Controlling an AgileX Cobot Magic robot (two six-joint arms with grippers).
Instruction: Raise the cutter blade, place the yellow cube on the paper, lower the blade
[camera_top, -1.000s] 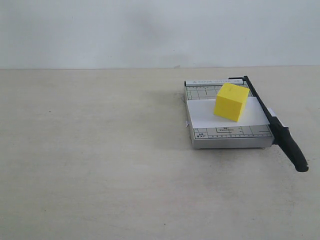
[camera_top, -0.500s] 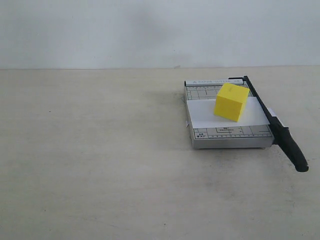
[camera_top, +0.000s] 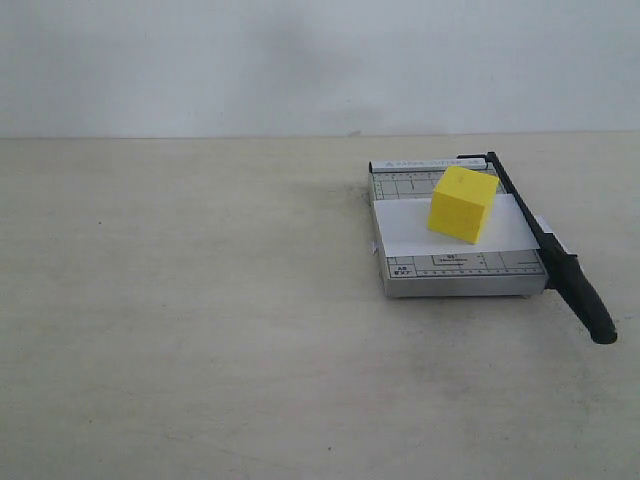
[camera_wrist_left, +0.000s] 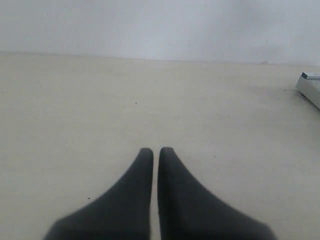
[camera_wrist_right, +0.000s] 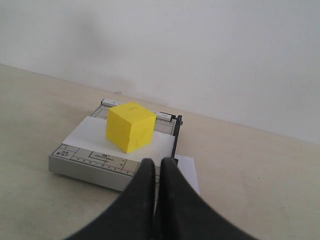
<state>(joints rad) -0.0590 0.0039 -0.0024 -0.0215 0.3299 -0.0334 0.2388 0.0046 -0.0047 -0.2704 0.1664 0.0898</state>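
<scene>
The yellow cube (camera_top: 463, 203) rests on the white paper (camera_top: 410, 232), which lies across the grey cutter base (camera_top: 460, 274). The black cutter blade (camera_top: 548, 247) lies flat along the base's right edge, with its thick handle jutting past the front corner. In the right wrist view the cube (camera_wrist_right: 130, 126) sits on the paper (camera_wrist_right: 90, 132) beyond my right gripper (camera_wrist_right: 157, 162), which is shut and empty, back from the base. My left gripper (camera_wrist_left: 153, 151) is shut, holds nothing and hangs over bare table. Neither gripper shows in the exterior view.
The cutter stands on a pale beige table (camera_top: 200, 330) against a white wall (camera_top: 300, 60). A strip of the paper (camera_wrist_right: 186, 172) sticks out past the blade side. One corner of the cutter base (camera_wrist_left: 311, 87) shows at the edge of the left wrist view.
</scene>
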